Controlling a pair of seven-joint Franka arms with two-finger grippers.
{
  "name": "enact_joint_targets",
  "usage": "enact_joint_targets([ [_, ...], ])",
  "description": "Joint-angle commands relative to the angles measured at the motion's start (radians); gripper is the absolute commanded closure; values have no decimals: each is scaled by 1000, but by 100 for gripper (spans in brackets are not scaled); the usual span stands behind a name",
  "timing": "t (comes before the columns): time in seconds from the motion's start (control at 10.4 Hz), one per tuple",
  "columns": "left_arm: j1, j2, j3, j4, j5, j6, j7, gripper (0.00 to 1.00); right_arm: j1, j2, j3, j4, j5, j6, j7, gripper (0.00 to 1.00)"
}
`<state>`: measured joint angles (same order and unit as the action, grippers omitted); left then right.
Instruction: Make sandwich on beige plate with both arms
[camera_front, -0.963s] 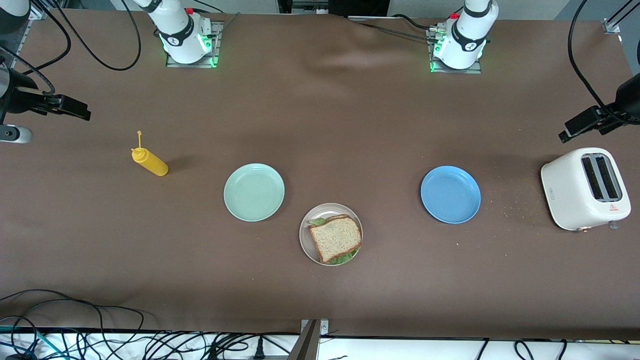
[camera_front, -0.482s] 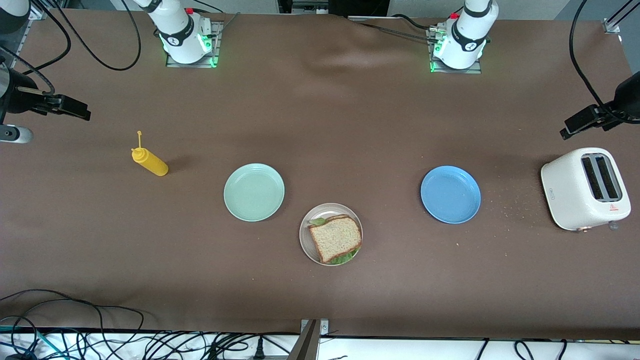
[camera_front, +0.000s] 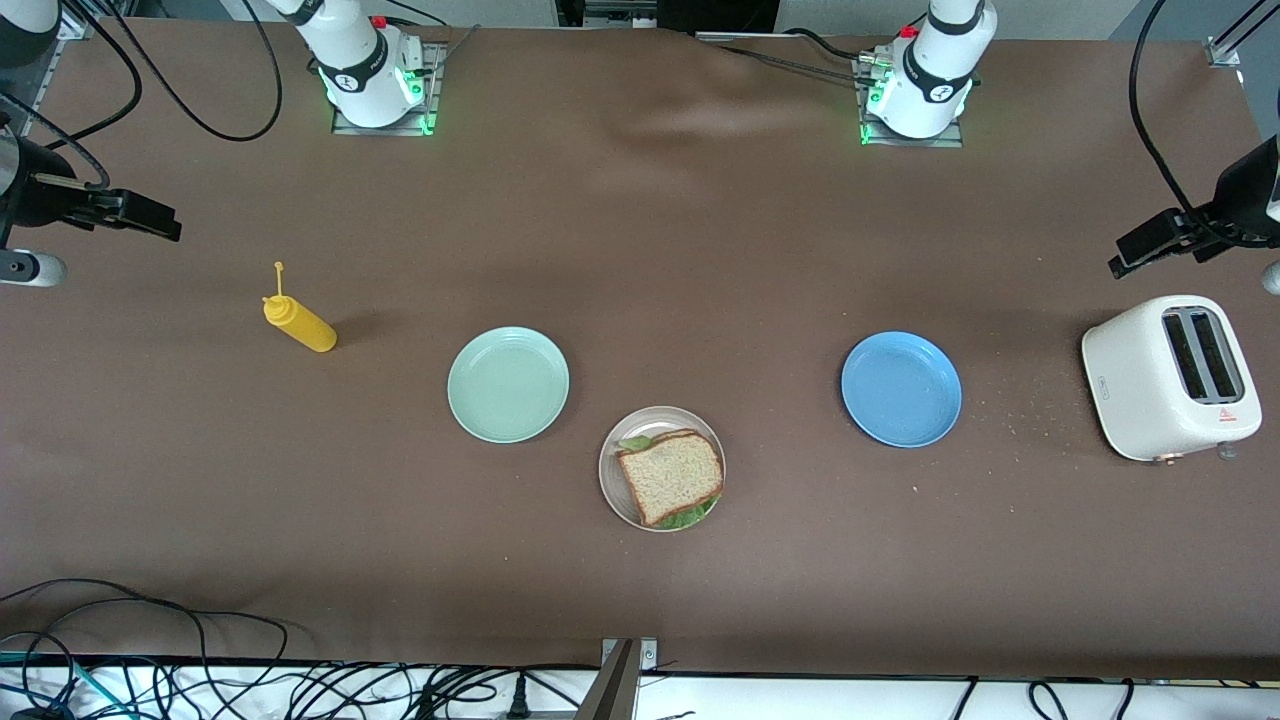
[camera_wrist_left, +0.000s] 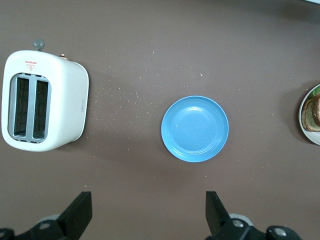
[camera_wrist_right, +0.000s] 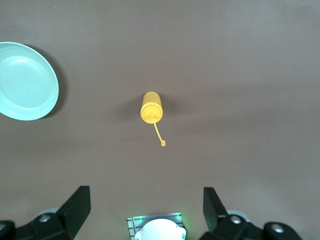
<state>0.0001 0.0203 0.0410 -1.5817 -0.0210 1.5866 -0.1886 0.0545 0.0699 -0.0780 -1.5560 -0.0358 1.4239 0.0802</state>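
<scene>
Sandwich (camera_front: 671, 477) assembled on beige plate (camera_front: 612, 487), frame centre; left gripper (camera_wrist_left: 148, 217) and right gripper (camera_wrist_right: 146, 212) raised, jaws apart, empty; apparently nothing remains.

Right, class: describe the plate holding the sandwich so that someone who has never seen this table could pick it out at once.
On the brown table three round plates lie in the middle stretch. The beige plate is the one nearest the front camera, lying between the mint-green plate and the blue plate. It alone is pale pinkish-beige and carries the sandwich, brown bread with green lettuce showing at its edges.
</scene>
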Motion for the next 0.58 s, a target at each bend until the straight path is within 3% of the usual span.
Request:
enact_joint_targets([
  [0.0, 0, 4, -7, 9, 39, -14, 14, 0, 1, -10, 3, -7, -7, 1, 18, 0],
  [0.48, 0, 4, -22, 9, 78, -13, 14, 0, -10, -1, -6, 0, 28, 7, 3, 0],
])
